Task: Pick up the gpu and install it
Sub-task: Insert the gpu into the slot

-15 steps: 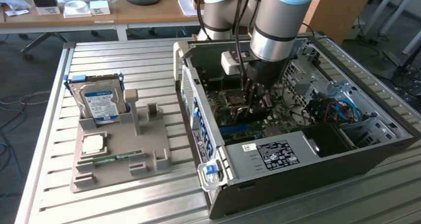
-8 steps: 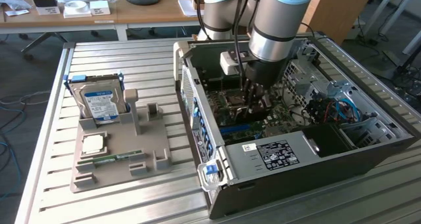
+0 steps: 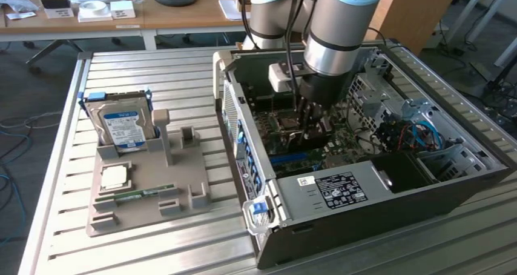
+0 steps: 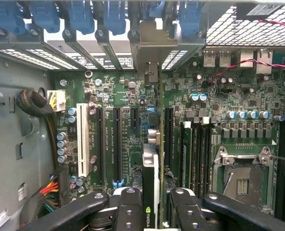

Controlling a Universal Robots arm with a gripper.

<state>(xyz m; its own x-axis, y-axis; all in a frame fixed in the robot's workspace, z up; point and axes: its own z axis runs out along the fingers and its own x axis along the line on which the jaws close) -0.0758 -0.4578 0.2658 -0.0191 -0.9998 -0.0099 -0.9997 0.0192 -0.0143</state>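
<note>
gripper closed on the gpu. the card is held on edge, its thin profile parallel to the long black slots of the green motherboard, presumably so the connector meets one squarely. it sits low inside the open dark metal case; seating not confirmed. the case lies on its side on the ribbed metal desk.

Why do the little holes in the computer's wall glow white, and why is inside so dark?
Wrist view: light behind the vent grille washes it white, while the motherboard and the gpu are evenly lit. Exterior view: the arm and walls shade the inside of the computer case; the table glares.
</note>
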